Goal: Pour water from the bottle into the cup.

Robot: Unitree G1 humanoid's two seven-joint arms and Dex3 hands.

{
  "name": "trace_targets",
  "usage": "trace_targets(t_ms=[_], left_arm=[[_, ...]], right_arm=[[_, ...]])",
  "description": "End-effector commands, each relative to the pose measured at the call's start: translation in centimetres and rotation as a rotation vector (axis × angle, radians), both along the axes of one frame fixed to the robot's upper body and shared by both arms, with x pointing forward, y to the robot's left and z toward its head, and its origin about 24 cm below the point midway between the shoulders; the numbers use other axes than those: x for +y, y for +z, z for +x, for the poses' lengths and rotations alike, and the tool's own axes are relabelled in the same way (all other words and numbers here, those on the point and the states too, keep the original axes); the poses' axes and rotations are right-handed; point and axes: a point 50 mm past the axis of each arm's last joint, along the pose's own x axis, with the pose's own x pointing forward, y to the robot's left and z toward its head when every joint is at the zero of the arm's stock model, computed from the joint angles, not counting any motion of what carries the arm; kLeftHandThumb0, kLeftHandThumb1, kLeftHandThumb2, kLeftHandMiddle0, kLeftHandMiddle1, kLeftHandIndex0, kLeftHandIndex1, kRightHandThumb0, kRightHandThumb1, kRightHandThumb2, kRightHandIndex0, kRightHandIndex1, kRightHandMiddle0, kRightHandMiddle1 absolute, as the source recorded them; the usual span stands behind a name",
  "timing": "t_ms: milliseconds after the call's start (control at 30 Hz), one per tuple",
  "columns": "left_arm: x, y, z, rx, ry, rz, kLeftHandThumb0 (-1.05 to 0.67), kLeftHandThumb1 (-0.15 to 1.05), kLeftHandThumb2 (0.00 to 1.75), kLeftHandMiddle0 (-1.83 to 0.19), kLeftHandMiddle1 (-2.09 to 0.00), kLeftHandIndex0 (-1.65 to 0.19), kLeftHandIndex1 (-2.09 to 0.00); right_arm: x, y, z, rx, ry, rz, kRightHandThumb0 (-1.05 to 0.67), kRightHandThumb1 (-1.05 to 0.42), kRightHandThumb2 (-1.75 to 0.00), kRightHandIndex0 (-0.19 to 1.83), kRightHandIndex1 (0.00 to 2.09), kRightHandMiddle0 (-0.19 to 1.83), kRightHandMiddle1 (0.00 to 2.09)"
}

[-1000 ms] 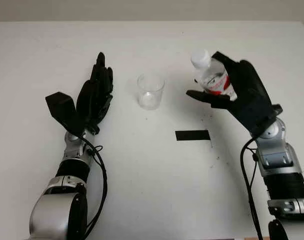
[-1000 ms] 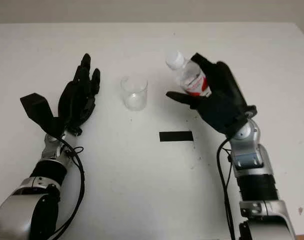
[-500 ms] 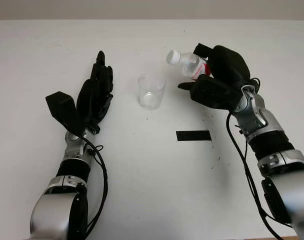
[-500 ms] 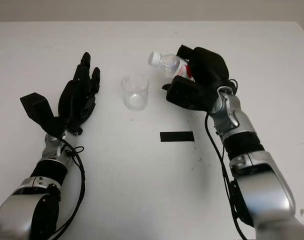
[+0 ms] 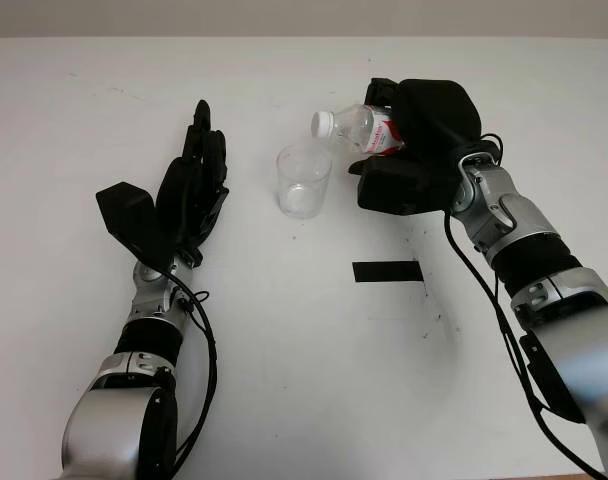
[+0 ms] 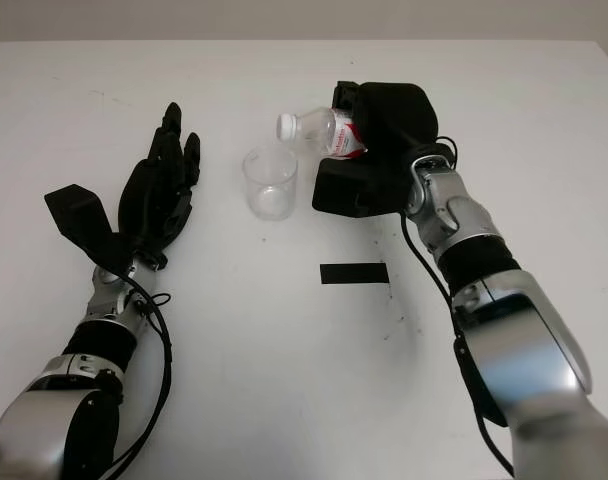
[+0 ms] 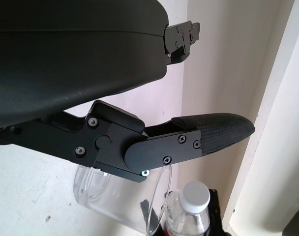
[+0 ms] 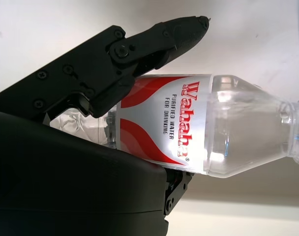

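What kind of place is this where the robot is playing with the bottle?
Probably a robot test room or lab. There is a plain white table with a strip of black tape on it, and just a clear cup and a water bottle set out.

Lab bench — white table (image 5: 284,380) (tape-marked)

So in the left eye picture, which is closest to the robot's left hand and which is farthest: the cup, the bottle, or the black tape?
From the open left hand, near the table's left side:
1. The cup, standing just to its right.
2. The bottle, tipped above the cup's far rim and held by the right hand.
3. The black tape, flat on the table, to the right and nearer the robot.
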Motion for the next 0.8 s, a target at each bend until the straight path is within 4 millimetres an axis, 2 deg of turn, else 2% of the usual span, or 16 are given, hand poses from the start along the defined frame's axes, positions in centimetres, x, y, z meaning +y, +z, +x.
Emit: trace_targets(t_ms=[0,200,500,767], left_arm=[[-0.1,-0.82,-0.34,0.019,0.0,-0.013,-0.86,1.05,0.62,0.19,0.0,0.19,0.0],[0.02,-0.8,-0.37,0.016,-0.001,0.003,-0.86,1.05,0.64,0.19,0.0,0.19,0.0],[0.01,-0.63,-0.25,0.014,0.0,-0.009,-0.86,1.05,0.62,0.19,0.0,0.19,0.0],[-0.11,-0.59,-0.23,0.013,-0.01,0.003,-0.86,1.05,0.64,0.19,0.0,0.19,0.0]], right_arm=[[0.12,1.75,-0.1,-0.088,0.026,-0.052,-0.44,-1.05,-0.25,1.27,2.09,0.81,2.09],[0.61,2.13,-0.47,-0.194,0.086,-0.153,-0.44,-1.05,-0.28,1.31,2.09,0.75,2.09],[0.9,2.5,-0.75,-0.311,0.141,-0.273,-0.45,-1.05,-0.31,1.26,2.09,0.71,2.09],[1.11,2.51,-0.9,-0.4,0.177,-0.378,-0.46,-1.05,-0.3,1.33,2.09,0.62,2.09]])
